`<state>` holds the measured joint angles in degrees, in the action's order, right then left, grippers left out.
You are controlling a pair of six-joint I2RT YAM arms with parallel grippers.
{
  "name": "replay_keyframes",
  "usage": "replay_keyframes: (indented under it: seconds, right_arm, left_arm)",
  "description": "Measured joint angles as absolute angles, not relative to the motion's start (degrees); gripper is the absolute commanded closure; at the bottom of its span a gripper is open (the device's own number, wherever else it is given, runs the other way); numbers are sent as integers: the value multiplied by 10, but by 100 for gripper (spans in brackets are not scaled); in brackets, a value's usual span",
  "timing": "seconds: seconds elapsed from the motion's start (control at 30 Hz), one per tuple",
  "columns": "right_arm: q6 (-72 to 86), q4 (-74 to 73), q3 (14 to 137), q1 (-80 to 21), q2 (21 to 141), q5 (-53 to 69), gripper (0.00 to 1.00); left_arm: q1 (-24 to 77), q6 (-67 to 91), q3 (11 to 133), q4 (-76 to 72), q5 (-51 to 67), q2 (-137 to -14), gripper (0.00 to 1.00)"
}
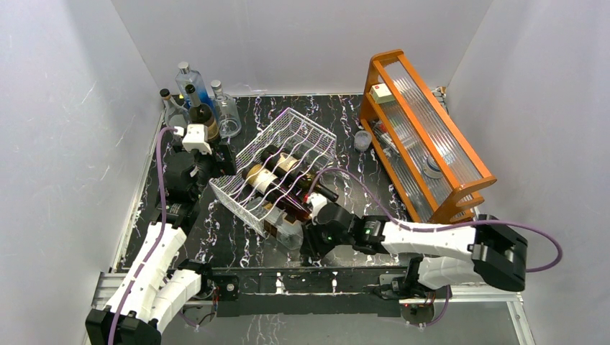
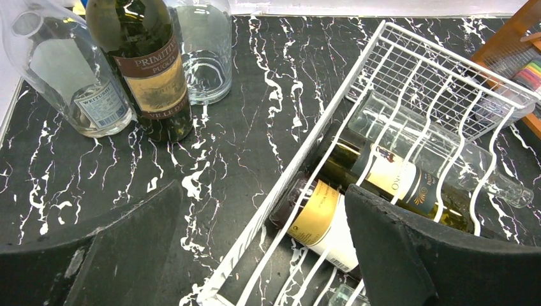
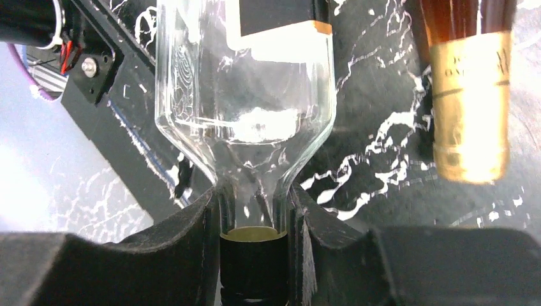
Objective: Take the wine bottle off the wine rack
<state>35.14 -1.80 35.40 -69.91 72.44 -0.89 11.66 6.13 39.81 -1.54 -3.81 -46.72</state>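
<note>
The white wire wine rack (image 1: 295, 122) lies slanted mid-table with several bottles in its cradles. At its near end my right gripper (image 3: 253, 210) is shut on the neck of the wine bottle (image 3: 245, 95), a clear glass one with a black cap (image 3: 253, 261) that sits back between the fingers. From above, that bottle (image 1: 288, 231) lies at the rack's lowest row, with the right gripper (image 1: 311, 228) just right of it. My left gripper (image 2: 261, 191) stands open over the rack's (image 2: 408, 57) left edge, holding nothing. One dark bottle (image 2: 319, 217) lies by its right finger.
Standing bottles (image 1: 194, 97) crowd the back left corner, a dark one (image 2: 150, 64) nearest the left gripper. An orange wooden frame (image 1: 424, 136) fills the right side, with a small glass (image 1: 362, 139) beside it. A gold-foiled bottle neck (image 3: 469, 95) lies right of the held bottle.
</note>
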Motion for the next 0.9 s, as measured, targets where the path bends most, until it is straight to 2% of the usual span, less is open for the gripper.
replay_keyframes:
  seconds: [0.2,0.27,0.4,0.43,0.47,0.67,0.9]
  right_arm:
    - [385,-160,360,-699,609,-11,83]
    - [398,-233,395,-699,579,-9,86]
    - [408,-331,446,-698,559,-17,87]
    - [414,-389,472,-695,543,-27,88]
    - [415,-403,478,-694,542,-30,88]
    - [417,-440,508,-694,546,-32,89]
    - [416,-445,514,-694,548,-36,88]
  left_arm:
    - [121,61,398,-16,-23,-467,2]
    - [132,60,399,-22,25,-467,2]
    - [151,76,437,-37,205,-473,2]
    - [169,88,456,-44,313,-474,2]
    - [194,88,463,-37,367,-474,2]
    - [358,14,479,73,401,-477,2]
    - [546,-102,430,105,318,-464,2]
